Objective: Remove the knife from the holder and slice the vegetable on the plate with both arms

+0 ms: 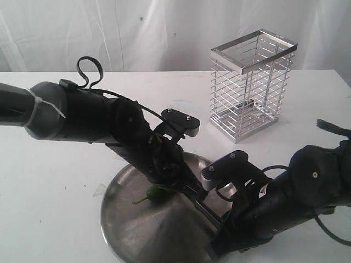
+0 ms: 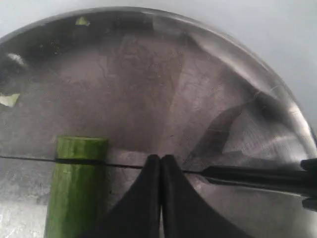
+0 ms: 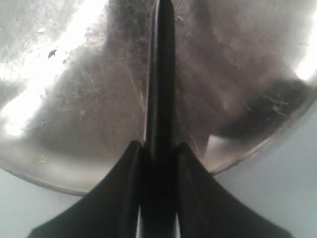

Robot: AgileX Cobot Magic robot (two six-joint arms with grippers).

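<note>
The green pepper [image 1: 155,193] lies on the round metal plate [image 1: 126,230], partly hidden under my left arm. In the left wrist view the pepper [image 2: 77,191] shows a flat cut end, and the knife [image 2: 257,177] lays its thin blade across it just below that end. My left gripper [image 2: 161,158] is shut on the knife's thin blade, beside the pepper, its tips at the blade line. My right gripper [image 3: 159,148] is shut on the black handle of the knife [image 3: 161,74], which reaches out over the plate [image 3: 74,99]. The right gripper [image 1: 222,230] sits at the plate's near right rim.
The silver wire holder [image 1: 249,87] stands empty at the back right of the white table. Small pale green scraps [image 2: 9,99] lie on the plate [image 2: 148,74]. A white curtain closes off the back.
</note>
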